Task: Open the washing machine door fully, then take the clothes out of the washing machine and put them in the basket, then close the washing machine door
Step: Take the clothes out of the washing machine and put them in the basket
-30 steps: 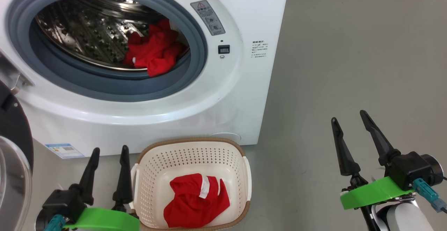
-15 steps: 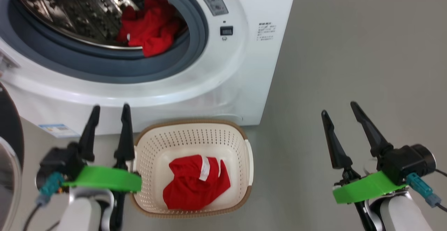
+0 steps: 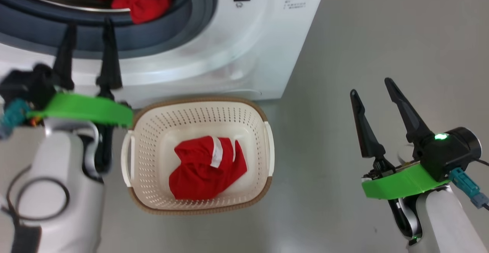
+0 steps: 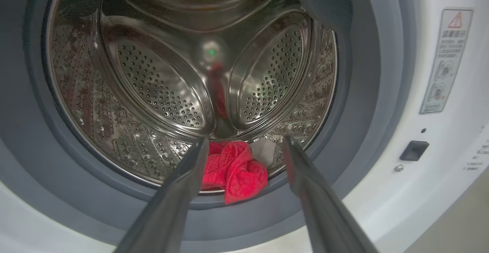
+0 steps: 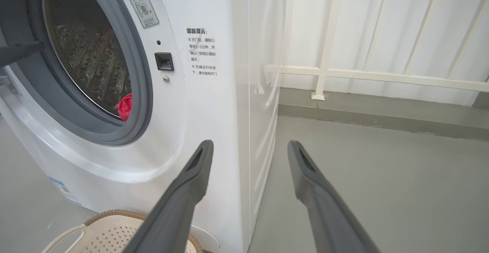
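Left gripper (image 3: 89,23) at the mouth of the washing machine (image 3: 248,46), jaws spread wide and empty, aimed into the perforated steel drum (image 4: 153,92). The clothes (image 4: 235,169), a crumpled heap of soft red fabric with no clear long axis, lie straight ahead of the jaws and slightly below them, on the drum's lower front edge just behind the grey rubber gasket (image 4: 363,92). The right gripper (image 3: 370,86), also open and empty, hangs well apart beside the machine, so the left arm is nearer. One red garment (image 3: 206,169) lies in the cream perforated basket (image 3: 172,123) on the floor.
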